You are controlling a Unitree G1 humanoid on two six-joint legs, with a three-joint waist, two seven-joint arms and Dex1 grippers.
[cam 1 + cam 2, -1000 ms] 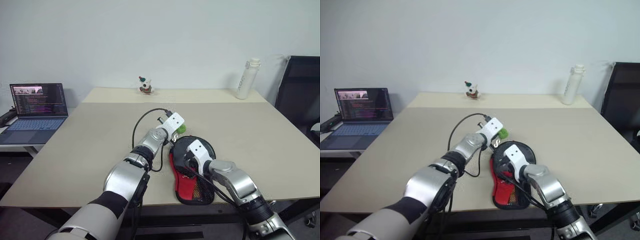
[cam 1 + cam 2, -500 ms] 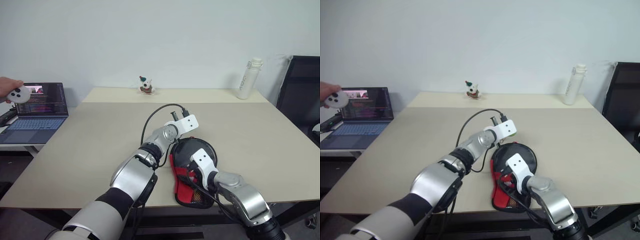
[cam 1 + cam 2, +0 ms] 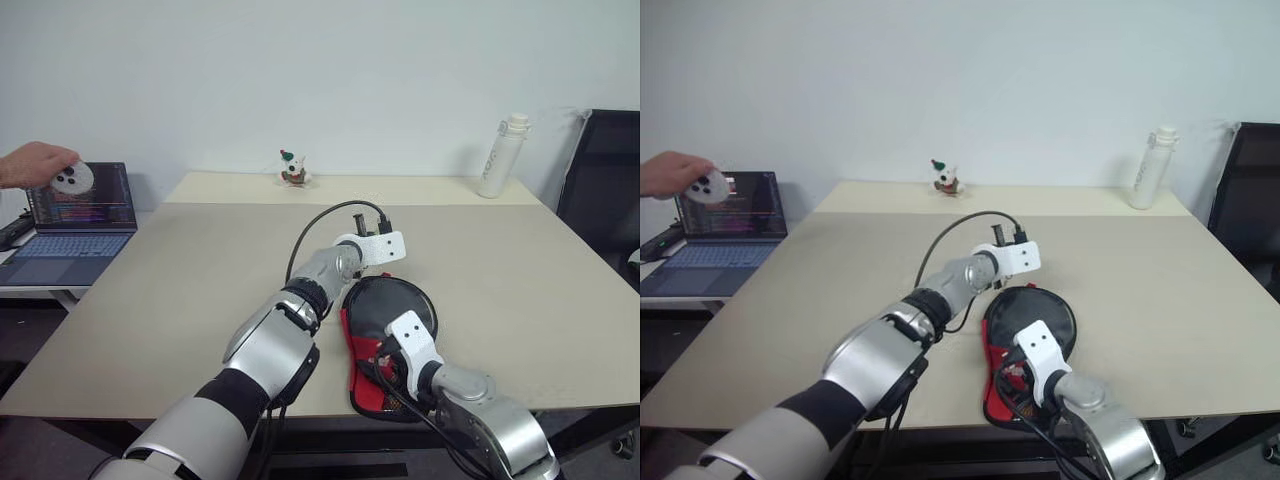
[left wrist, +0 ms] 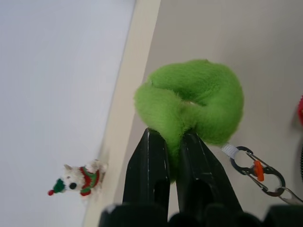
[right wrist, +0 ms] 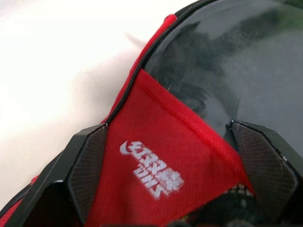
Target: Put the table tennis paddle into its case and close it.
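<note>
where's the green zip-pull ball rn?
Pinched in the shut left gripper: the green ball sits just above the far end of the case, mid-table.

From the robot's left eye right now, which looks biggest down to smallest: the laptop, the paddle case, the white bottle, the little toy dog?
1. case
2. laptop, though it sits farther off, so the top two are unsure
3. white bottle
4. toy dog
</note>
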